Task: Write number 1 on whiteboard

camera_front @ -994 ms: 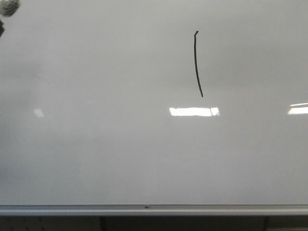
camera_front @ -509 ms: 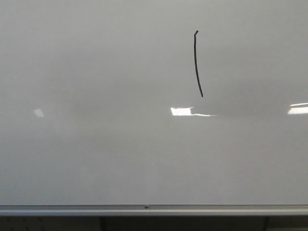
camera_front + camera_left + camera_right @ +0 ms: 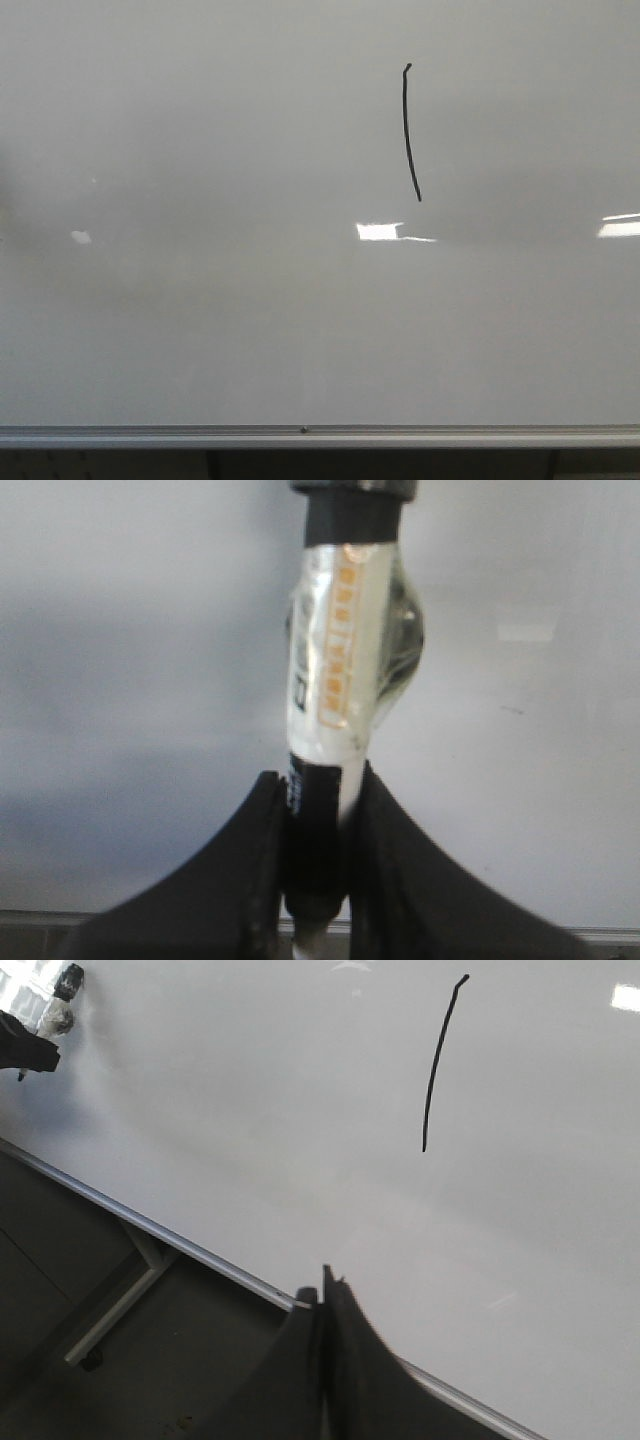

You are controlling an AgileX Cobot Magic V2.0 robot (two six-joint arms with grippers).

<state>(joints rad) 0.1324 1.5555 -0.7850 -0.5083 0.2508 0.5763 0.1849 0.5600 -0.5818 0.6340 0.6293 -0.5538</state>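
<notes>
The whiteboard (image 3: 250, 330) fills the front view, glossy and pale grey, with a silver edge strip (image 3: 300, 435) along its near side. The number 1 (image 3: 408, 130) is a thin black, slightly curved stroke right of centre; it also shows in the right wrist view (image 3: 437, 1060). My left gripper (image 3: 318, 780) is shut on a black marker (image 3: 345, 660) whose barrel is wrapped in clear tape. It hovers over bare board. In the right wrist view the left gripper (image 3: 25, 1048) sits far from the stroke. My right gripper (image 3: 325, 1285) is shut and empty, over the board's edge.
Bright rectangular light reflections (image 3: 380, 231) lie just below the stroke, with another at the right (image 3: 620, 228). Beyond the board's edge, the right wrist view shows dark floor and a grey metal frame bar (image 3: 120, 1300).
The taped marker end that showed in the front view's upper left corner has left that view. The bright reflection below the stroke has become shorter, partly shaded. The stroke is unchanged.
</notes>
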